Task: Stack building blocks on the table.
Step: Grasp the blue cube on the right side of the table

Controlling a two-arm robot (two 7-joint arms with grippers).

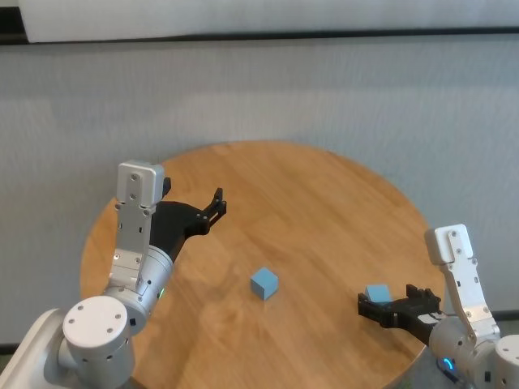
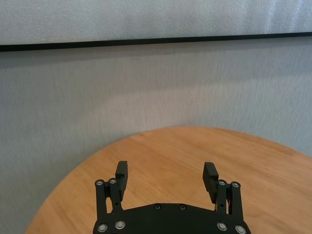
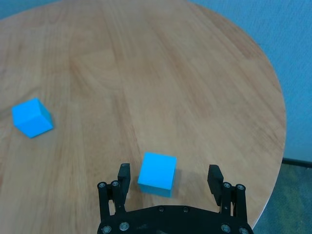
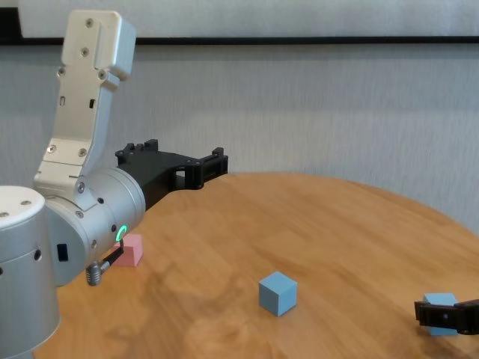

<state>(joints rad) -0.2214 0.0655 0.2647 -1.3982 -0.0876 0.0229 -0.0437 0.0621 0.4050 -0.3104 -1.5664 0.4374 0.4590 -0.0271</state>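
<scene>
On the round wooden table (image 1: 324, 211) one light blue block (image 1: 263, 283) (image 4: 278, 292) sits near the middle. A second light blue block (image 1: 378, 292) (image 3: 157, 173) rests near the table's right edge. My right gripper (image 1: 364, 305) (image 3: 168, 176) is open and low over the wood. That block lies between its fingers, closer to one finger and not clamped. A pink block (image 4: 132, 250) sits at the left, below my left forearm; the head view hides it. My left gripper (image 1: 218, 203) (image 2: 166, 176) hovers open and empty above the left part of the table.
A grey wall (image 2: 156, 87) stands right behind the table. The table's rim (image 3: 280, 126) curves close beside the right gripper, with floor below it. Bare wood lies between the two blue blocks.
</scene>
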